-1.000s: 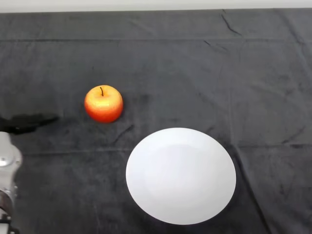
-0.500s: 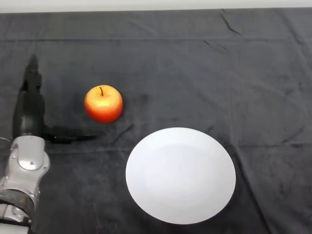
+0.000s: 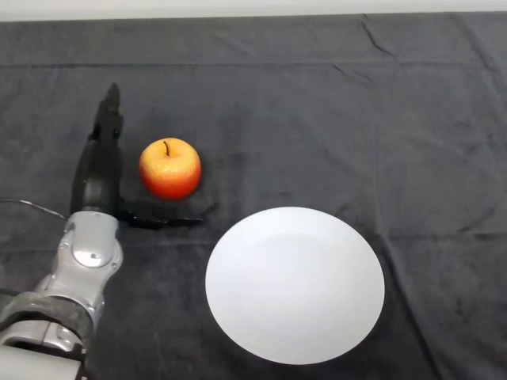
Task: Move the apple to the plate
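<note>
Left hand: black, spread wide, fingers reaching toward the desk's far edge, thumb laid out sideways under the apple; contact with the fruit possibly nil, hard to tell.

Apple: red-yellow, upright, stem pointing up, near the desk's left edge, apart from the empty white plate. Likely firm, smooth, moderately light, prone to roll; best gripped across its widest middle.

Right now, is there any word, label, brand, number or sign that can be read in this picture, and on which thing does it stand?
None: no text can be read anywhere.
apple: no sticker or label on the side that shows.
plate: plain white, no print.
left hand: no marking visible.
dark cloth: no writing.
</note>
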